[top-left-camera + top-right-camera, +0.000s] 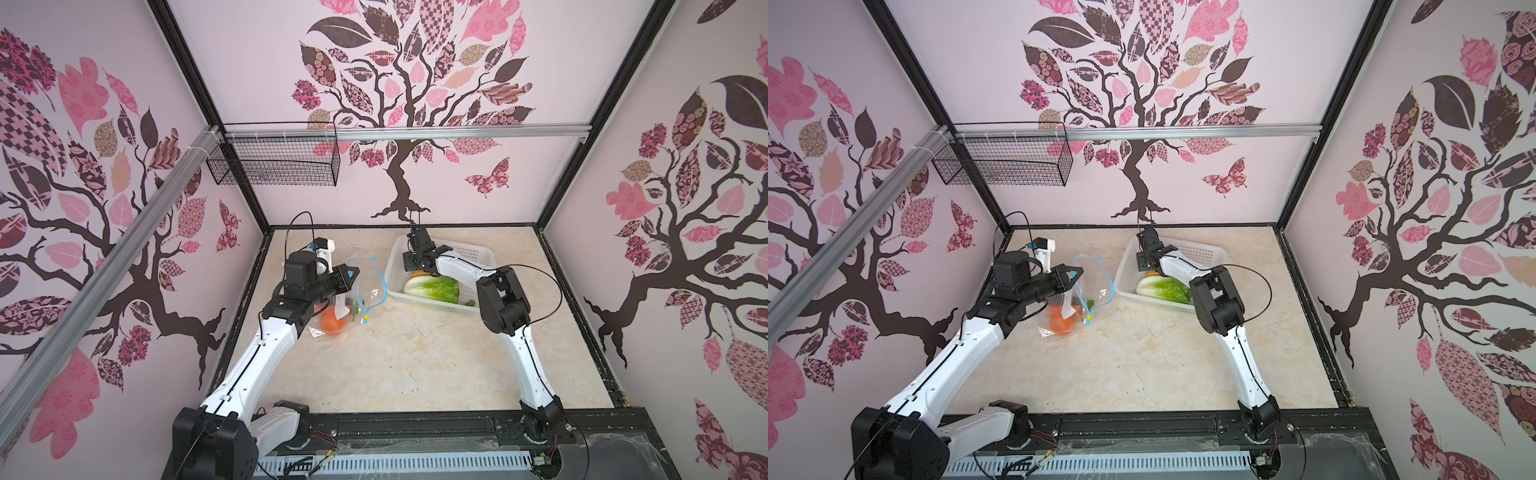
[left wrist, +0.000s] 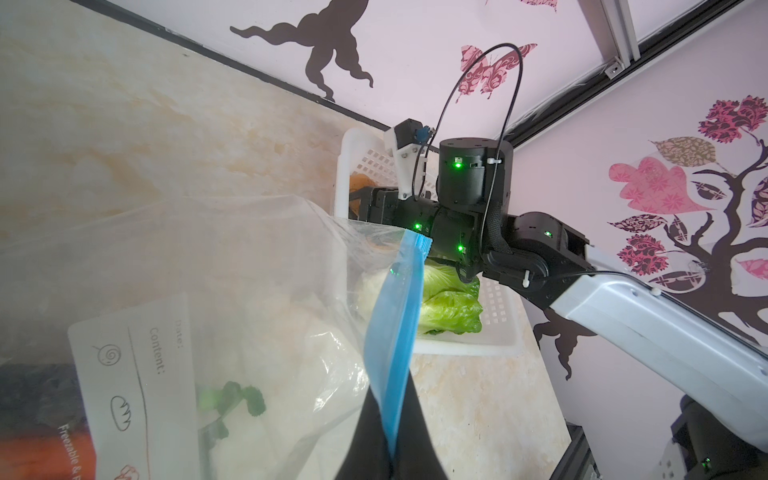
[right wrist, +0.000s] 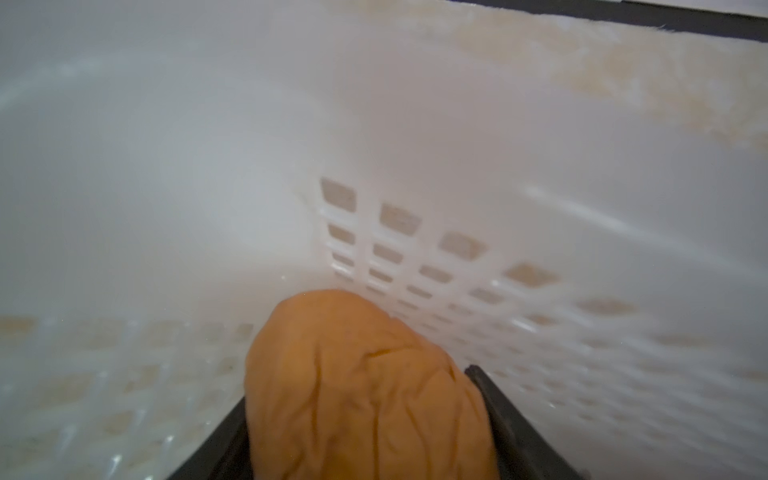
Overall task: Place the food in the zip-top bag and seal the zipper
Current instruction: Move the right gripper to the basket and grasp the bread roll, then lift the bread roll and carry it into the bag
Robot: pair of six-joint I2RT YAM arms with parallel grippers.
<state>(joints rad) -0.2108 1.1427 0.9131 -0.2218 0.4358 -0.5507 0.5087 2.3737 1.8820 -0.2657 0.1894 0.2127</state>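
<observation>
Our left end effector (image 2: 392, 419) is clenched on the zipper (image 2: 398, 316), pinching the light blue strip and holding one side of the zip-top bag (image 1: 360, 291) up off the worktop (image 1: 415, 357). The bag's mouth gapes in a loop toward the white perforated basket (image 1: 394, 266). The yellow slider tab (image 1: 365, 320) hangs at the strip's near end. The bag's bottom rests on the worktop, and inside we see the orange pumpkin (image 1: 331, 323) and a green leafy sprig (image 2: 232, 399). The white label (image 2: 133, 390) covers part of the contents.

Our right end effector (image 3: 357, 390) is down inside the basket, closing on a tan potato (image 3: 365, 386) that sits between its two black fingers. The basket's perforated wall (image 3: 457, 266) stands close ahead of the potato. In both top views the green cabbage (image 1: 432, 289) lies just beside the right end effector, toward the basket's near side, and the right forearm crosses over the basket and hides its middle.

A strip of bare worktop separates bag and basket. A black wire basket (image 1: 274, 162) hangs on the back wall, well above both.
</observation>
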